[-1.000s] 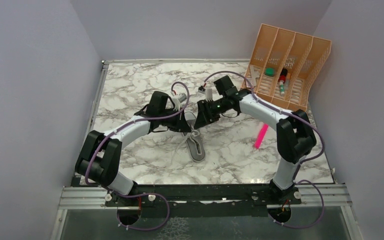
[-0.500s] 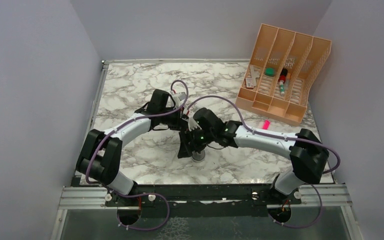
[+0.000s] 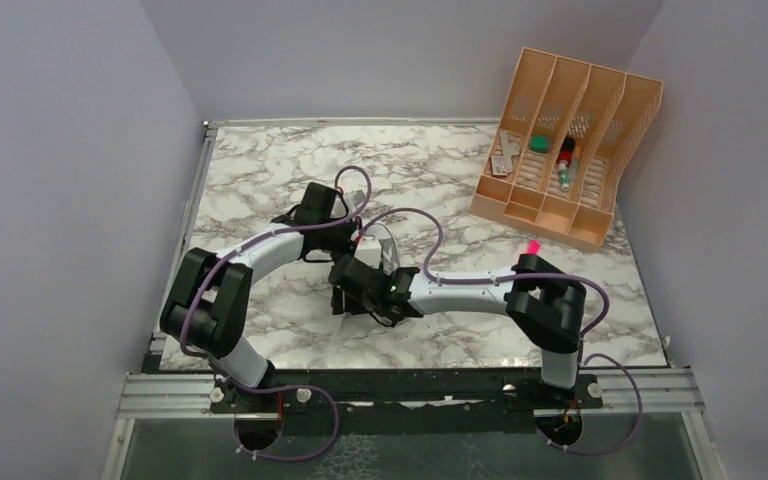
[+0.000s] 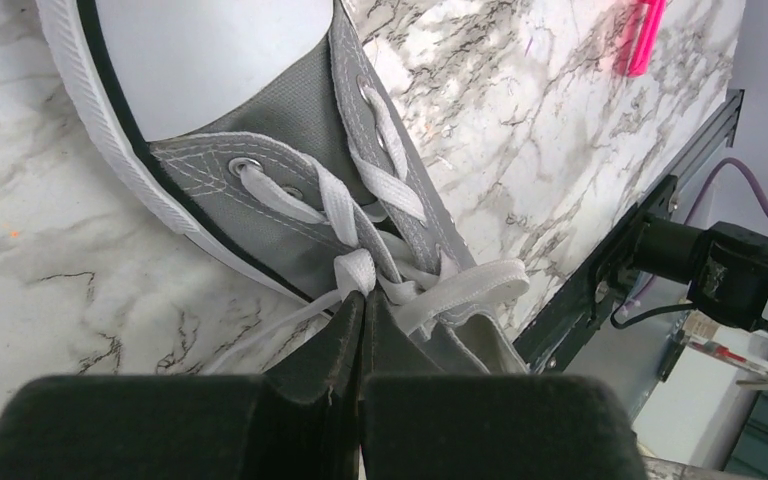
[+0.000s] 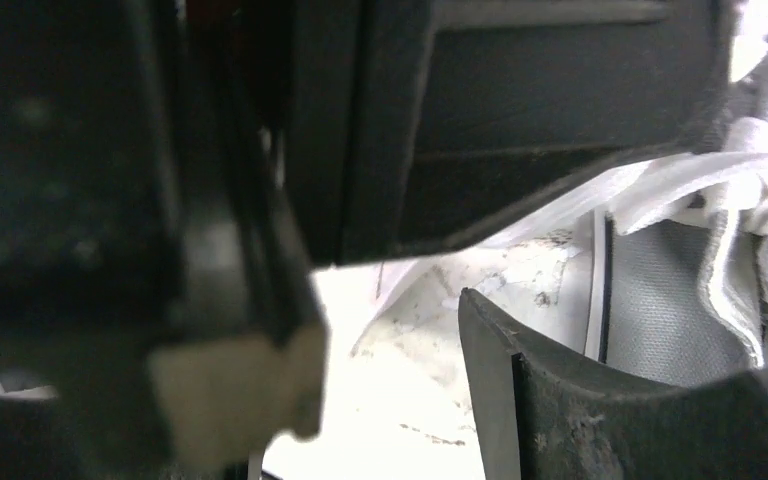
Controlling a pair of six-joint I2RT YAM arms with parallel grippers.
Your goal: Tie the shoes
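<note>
Pinching a strand of white lace [image 4: 355,268], the left claw [image 4: 360,305] is fully closed, its fingers pressed flat together with the strand coming out at their tips. The strand runs from the crossed lacing on the grey canvas sneaker [image 4: 300,130]. A loose loop of the same lace lies just right of the grip, over the shoe's opening.

The sneaker sits on the marble worktop [image 4: 60,260] near its middle. In the left wrist view the white toe cap [image 4: 210,50] points away from the camera and the ribbed white sole rim [image 4: 110,110] curves round its left side. From above the shoe is mostly hidden under both arms, with only a pale arc showing.

The right claw [image 3: 348,298] is low at the shoe's near side, close against the left one. Its wrist view is blurred and crowded. One dark finger [image 5: 600,400] shows at the bottom, and white lace and grey canvas show beyond. It is partly open and not gripping anything.

A pink marker [image 4: 645,35] lies on the worktop to the right, well apart from the shoe. A peach slotted organizer [image 3: 640,110] stands in the far right corner.
</note>
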